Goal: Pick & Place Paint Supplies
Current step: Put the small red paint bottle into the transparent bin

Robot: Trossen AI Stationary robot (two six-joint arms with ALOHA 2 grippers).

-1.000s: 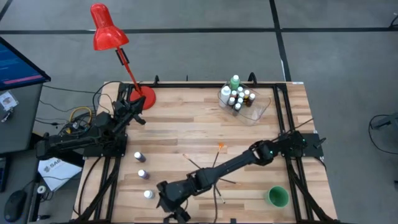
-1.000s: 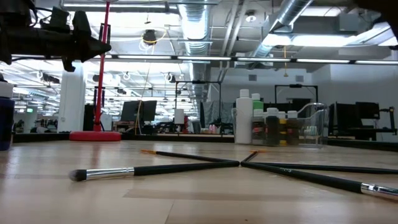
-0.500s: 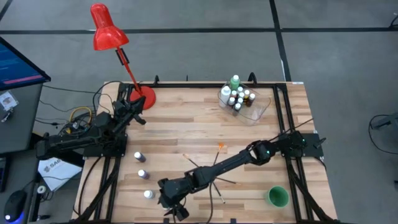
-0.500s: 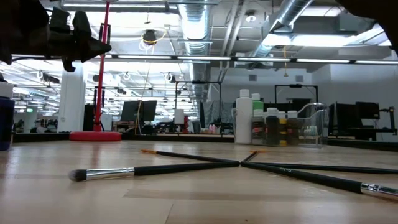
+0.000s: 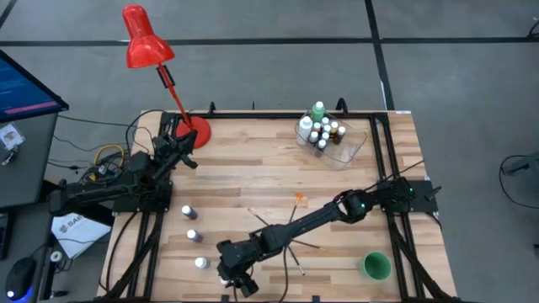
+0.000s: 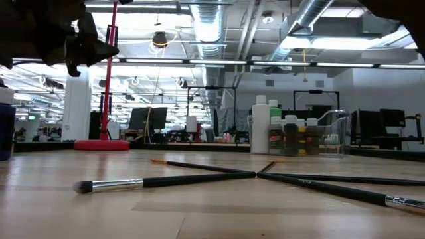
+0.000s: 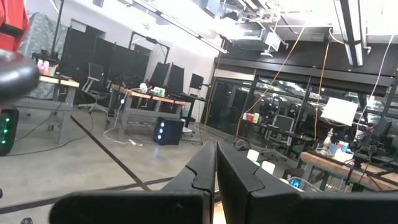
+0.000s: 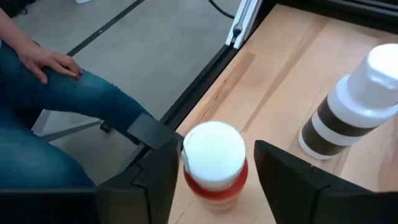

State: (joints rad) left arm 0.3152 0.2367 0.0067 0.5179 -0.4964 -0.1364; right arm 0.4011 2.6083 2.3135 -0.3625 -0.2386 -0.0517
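A small red-banded, white-capped paint bottle [image 8: 214, 163] stands at the table's near edge between the right gripper [image 8: 214, 177] fingers, which stand apart around it (one finger touching). Left gripper [image 7: 216, 171], fingers together, waits far left near the lamp [image 5: 147, 42].

Layout of the work table, seen from above

On the pale wooden slatted table [image 5: 253, 172], the red desk lamp [image 5: 195, 130] stood at the rear left corner, and the clear plastic tub [image 5: 354, 150] sat at the rear right with a cluster of small white-capped paint bottles [image 5: 318, 133] inside it. The green round cup [image 5: 376, 266] stood at the front right. A row of three tiny white-capped bottles [image 5: 193, 236] ran front to back on the left side. The thin dark paintbrushes [image 6: 172, 180] lay crossed in the middle, toward the front. At the front edge the right gripper [image 5: 236, 278] straddled a white-capped red bottle [image 8: 214, 155], just right of that row. The left gripper [image 7: 216, 168] was beside the lamp's base.
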